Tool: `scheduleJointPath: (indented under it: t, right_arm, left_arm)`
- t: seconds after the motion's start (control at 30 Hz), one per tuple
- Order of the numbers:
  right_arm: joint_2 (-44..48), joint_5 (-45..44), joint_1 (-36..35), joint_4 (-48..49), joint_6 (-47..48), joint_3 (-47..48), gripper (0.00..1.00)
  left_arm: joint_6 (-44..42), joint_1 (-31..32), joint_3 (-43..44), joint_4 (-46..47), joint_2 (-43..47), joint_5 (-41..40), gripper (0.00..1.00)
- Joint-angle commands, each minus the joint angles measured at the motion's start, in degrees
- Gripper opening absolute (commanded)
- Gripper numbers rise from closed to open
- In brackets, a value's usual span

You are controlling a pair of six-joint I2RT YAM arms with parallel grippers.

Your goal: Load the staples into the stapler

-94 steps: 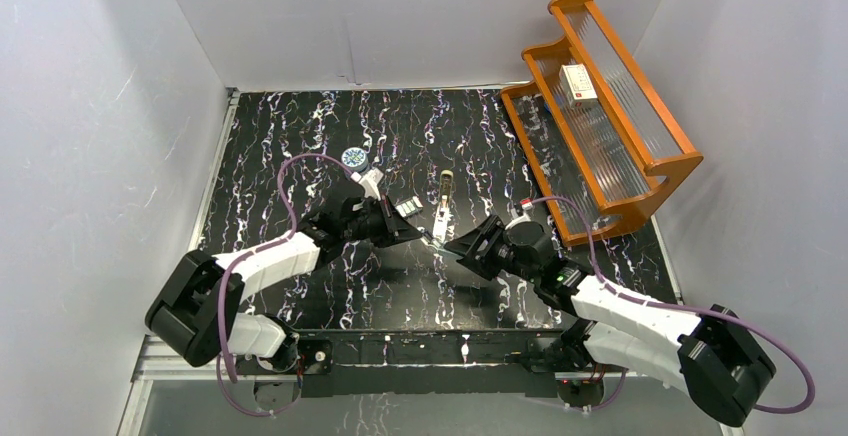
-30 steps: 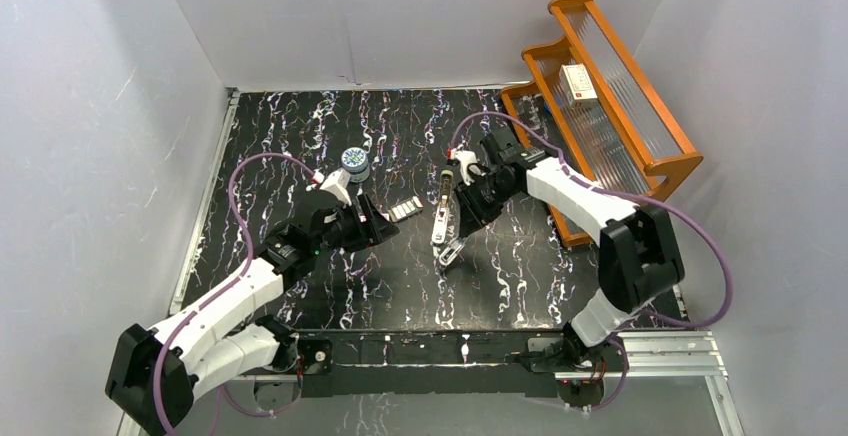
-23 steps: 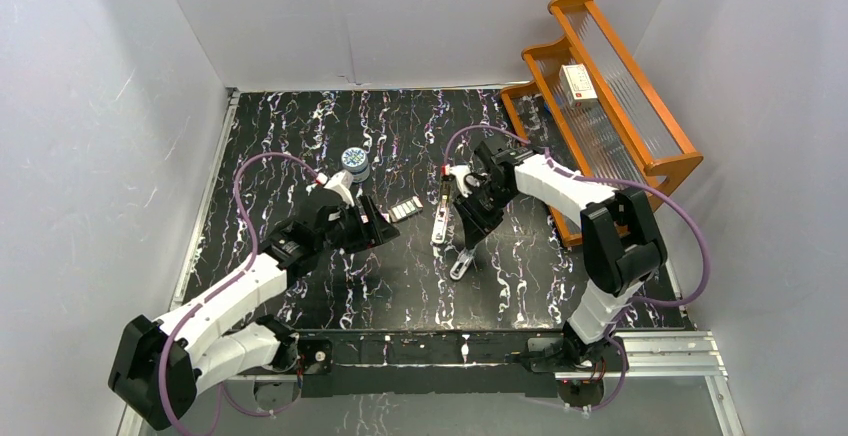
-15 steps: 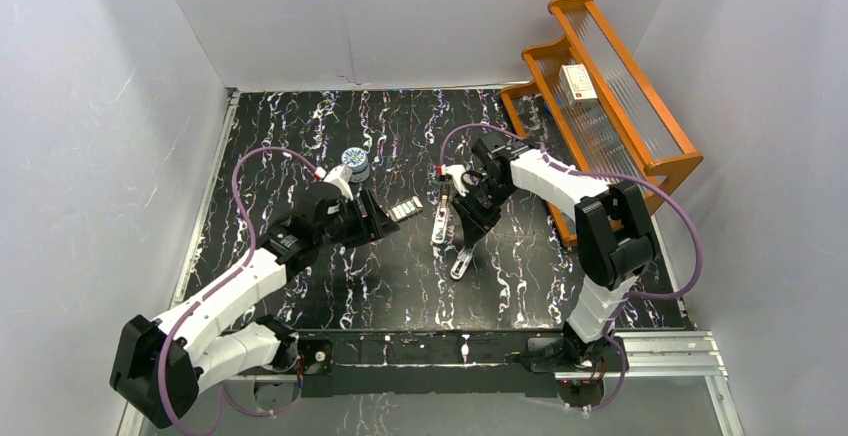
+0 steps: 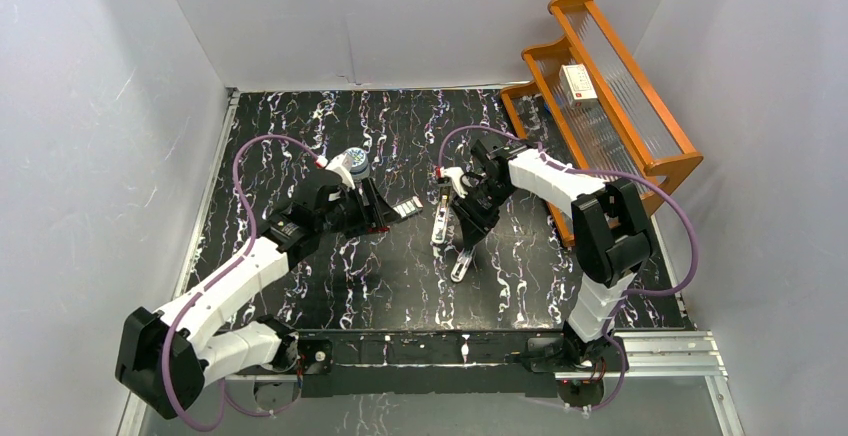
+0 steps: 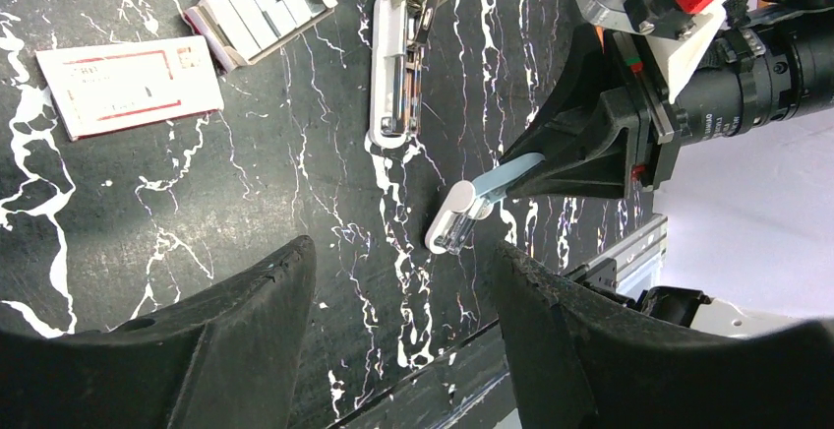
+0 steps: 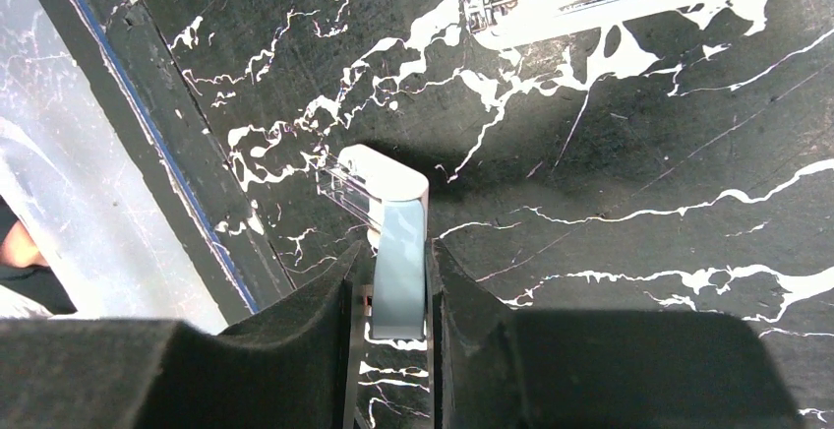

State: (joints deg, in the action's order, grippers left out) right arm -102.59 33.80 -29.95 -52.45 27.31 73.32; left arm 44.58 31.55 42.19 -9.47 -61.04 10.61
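Note:
The cream-beige stapler [image 5: 440, 220] lies opened on the black marble table, its metal rail [image 6: 398, 85] showing. Left of it sits the tiny grey tray of staples [image 5: 405, 206] [image 6: 261, 6], with the red-and-white sleeve [image 6: 128, 85] beside it. My left gripper [image 5: 387, 214] [image 6: 401, 252] hovers open just left of the tray, nothing between its fingers. My right gripper [image 5: 466, 239] [image 7: 398, 267] is shut on a light blue stapler [image 5: 462, 262] [image 7: 386, 203], whose white end touches the table near the cream stapler's near end.
A round blue-and-white tin [image 5: 352, 160] stands behind the left gripper. A wooden rack [image 5: 640, 171] at the back right holds a white box [image 5: 578, 81]. The table's front rail [image 6: 629, 242] lies on the near side of the light blue stapler.
The right gripper has closed on the light blue stapler. The left gripper has moved left and farther.

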Motion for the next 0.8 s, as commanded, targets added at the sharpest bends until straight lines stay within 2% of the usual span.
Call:
scheduleJointPath:
  t: [0.0,0.2,0.5,0.63,0.77]
  right_arm:
    - [-0.5,2.6,0.4,-0.6,1.4,0.5,0.32]
    - [-1.5,3.2,0.4,-0.3,1.6,-0.4,0.29]
    - [-1.4,3.0,0.3,0.3,1.3,-1.6,0.35]
    - [-1.5,2.8,0.4,0.3,0.9,-1.5,0.4]
    - [-1.1,2.1,0.3,0.4,0.2,-1.6,0.5]
  left_arm:
    - [-0.1,-0.4,0.9,0.1,-0.1,1.4,0.63]
    - [-0.1,-0.5,1.6,0.0,-0.6,1.8,0.64]
    - [0.5,-0.7,1.0,0.5,-0.9,2.6,0.64]
    - [0.4,-0.7,1.0,0.4,-0.9,2.7,0.64]
    - [0.3,-0.8,1.2,0.2,-0.8,2.8,0.64]
